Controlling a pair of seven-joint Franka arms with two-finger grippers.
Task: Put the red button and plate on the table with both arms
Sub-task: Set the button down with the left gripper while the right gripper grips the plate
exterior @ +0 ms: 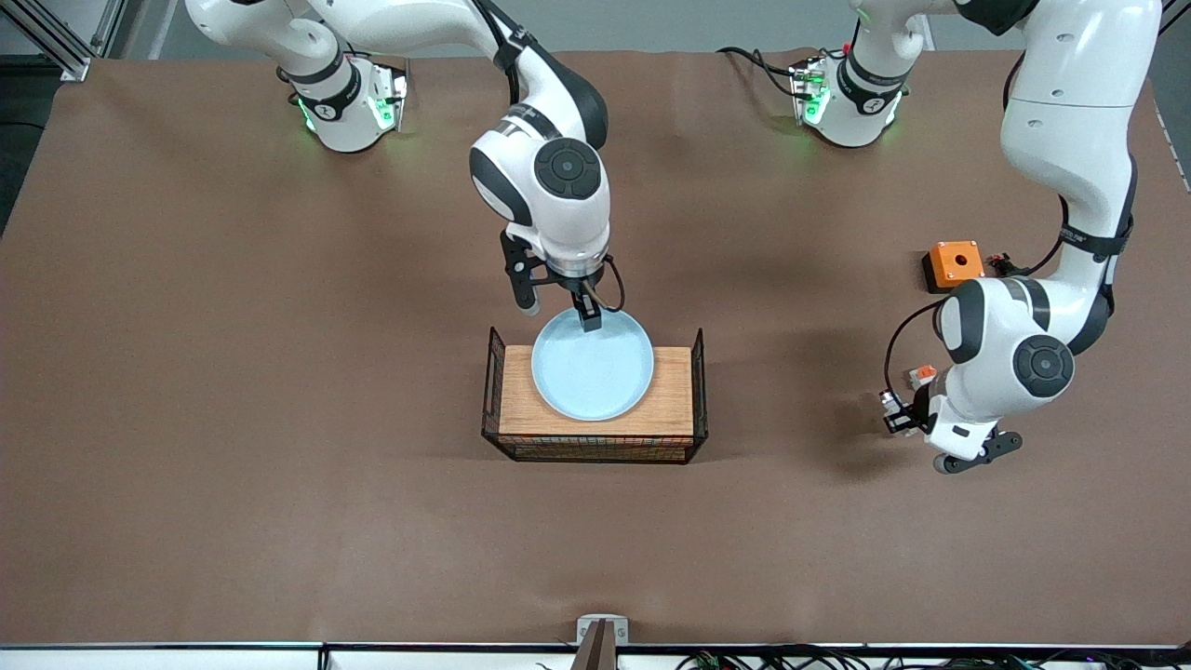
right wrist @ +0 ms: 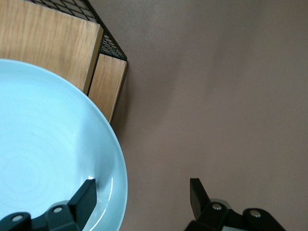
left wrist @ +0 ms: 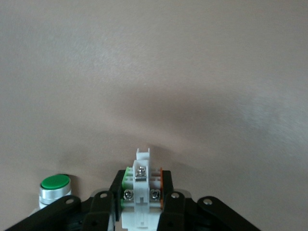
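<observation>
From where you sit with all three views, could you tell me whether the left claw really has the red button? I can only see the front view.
Observer: Yes. The left wrist view shows the left claw shut on the red button, with a finger on each of its sides.
Operator: Thank you. Is anything close beside it?
Observer: A green-capped push-button lies on the table right beside that claw.
Operator: And the right claw at the plate?
Observer: The right claw is open and straddles the rim of the plate. One finger is over the plate's inside, and the other is outside the rim, over the table.
</observation>
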